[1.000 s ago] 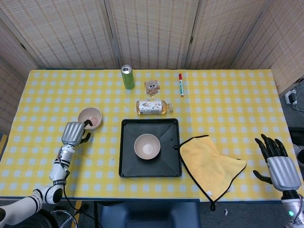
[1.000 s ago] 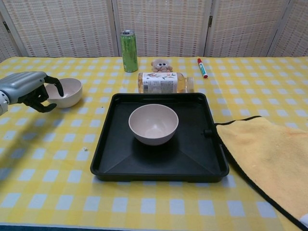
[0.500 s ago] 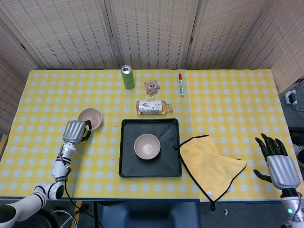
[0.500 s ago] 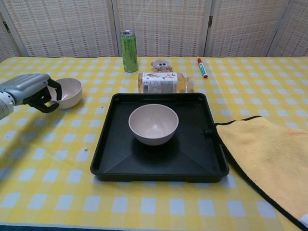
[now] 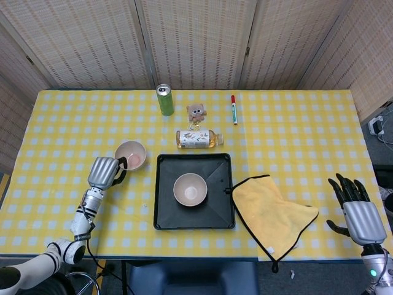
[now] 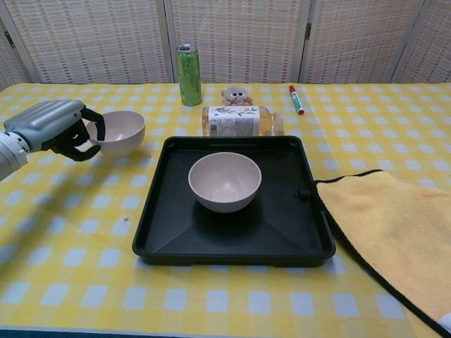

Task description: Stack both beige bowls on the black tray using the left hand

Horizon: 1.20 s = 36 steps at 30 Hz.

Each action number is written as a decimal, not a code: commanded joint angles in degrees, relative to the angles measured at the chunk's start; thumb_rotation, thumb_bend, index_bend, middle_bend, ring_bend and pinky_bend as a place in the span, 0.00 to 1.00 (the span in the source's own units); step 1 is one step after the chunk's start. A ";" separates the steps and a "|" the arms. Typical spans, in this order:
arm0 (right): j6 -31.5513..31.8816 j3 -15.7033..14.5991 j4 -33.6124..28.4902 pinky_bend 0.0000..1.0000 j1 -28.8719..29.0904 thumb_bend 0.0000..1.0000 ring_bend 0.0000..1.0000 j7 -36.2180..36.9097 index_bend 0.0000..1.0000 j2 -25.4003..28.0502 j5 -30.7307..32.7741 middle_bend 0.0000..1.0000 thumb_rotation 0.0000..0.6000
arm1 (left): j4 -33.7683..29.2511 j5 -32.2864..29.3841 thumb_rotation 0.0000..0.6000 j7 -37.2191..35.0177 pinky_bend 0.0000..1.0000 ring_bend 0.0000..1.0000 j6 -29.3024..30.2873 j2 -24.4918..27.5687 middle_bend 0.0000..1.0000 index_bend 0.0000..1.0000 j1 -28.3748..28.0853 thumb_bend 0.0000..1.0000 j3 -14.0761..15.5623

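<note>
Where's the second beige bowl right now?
The second beige bowl is held by the left hand, left of the black tray, not on it.

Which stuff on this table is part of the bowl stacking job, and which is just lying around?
Job: left hand gripping one beige bowl; second beige bowl on the black tray.

Lying about: green can, bottle, plush toy, marker, yellow cloth.

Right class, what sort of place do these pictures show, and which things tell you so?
Probably a staged robot test area, not a home: woven folding screens wall in a table with a yellow checked tablecloth, and a left robot hand holds a beige bowl.
</note>
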 commanded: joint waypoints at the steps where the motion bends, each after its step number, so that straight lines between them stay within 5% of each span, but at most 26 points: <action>1: 0.45 -0.31 -0.22 0.00 -0.20 0.21 0.00 0.24 0.00 0.18 -0.69 0.00 1.00 | -7.28 2.34 1.00 3.45 1.00 1.00 4.39 2.90 1.00 0.65 1.46 0.52 0.87; 17: 4.27 -1.56 -0.49 0.00 -1.67 0.21 0.00 2.75 0.00 1.07 -5.07 0.00 1.00 | -31.74 5.95 1.00 19.86 1.00 1.00 9.47 7.60 1.00 0.65 3.58 0.52 2.96; 36: 5.47 -1.96 -0.71 0.00 -2.52 0.21 0.00 4.52 0.00 2.15 -6.03 0.00 1.00 | -32.86 4.61 1.00 26.71 1.00 1.00 5.31 -2.95 1.00 0.65 -0.18 0.53 0.83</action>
